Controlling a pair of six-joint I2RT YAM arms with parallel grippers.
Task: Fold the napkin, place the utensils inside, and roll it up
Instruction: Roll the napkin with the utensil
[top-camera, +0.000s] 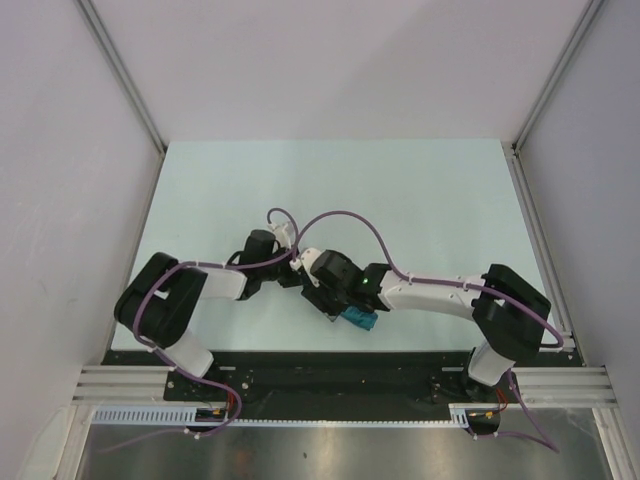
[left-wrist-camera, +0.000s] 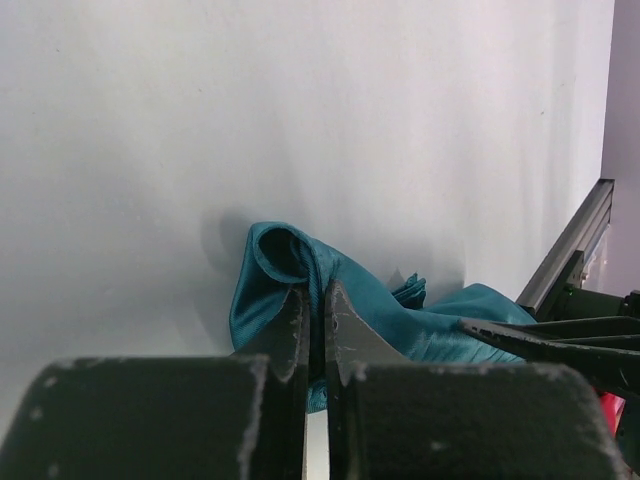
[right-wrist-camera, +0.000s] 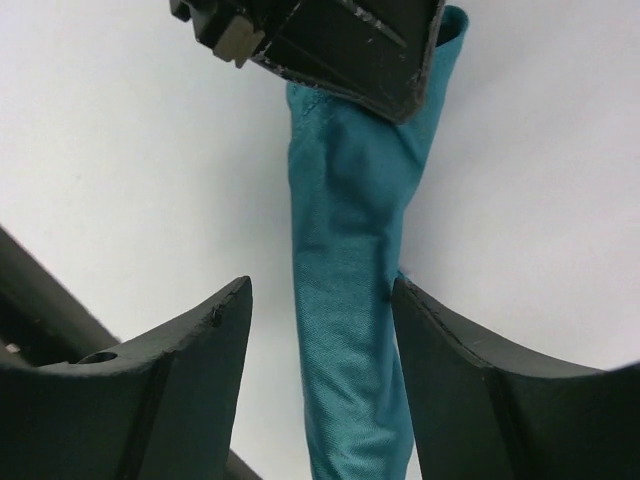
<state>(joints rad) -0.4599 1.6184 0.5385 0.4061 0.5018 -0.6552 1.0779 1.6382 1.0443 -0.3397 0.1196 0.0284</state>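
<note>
The teal napkin (right-wrist-camera: 350, 300) lies as a long narrow roll on the table; in the top view only its near end (top-camera: 358, 320) shows under the arms. My left gripper (left-wrist-camera: 315, 300) is shut on a bunched end of the napkin (left-wrist-camera: 400, 310). It also shows at the top of the right wrist view (right-wrist-camera: 350, 50), clamped on the roll's far end. My right gripper (right-wrist-camera: 320, 285) is open and straddles the roll. Its right finger (right-wrist-camera: 470, 380) touches the cloth and its left finger stands apart. The spoon is hidden.
Both arms meet low over the pale table (top-camera: 330, 190) near its front edge. The right gripper's fingers (left-wrist-camera: 545, 335) reach in from the right in the left wrist view. A metal rail (left-wrist-camera: 575, 240) runs along the table's edge there. Grey walls enclose the table.
</note>
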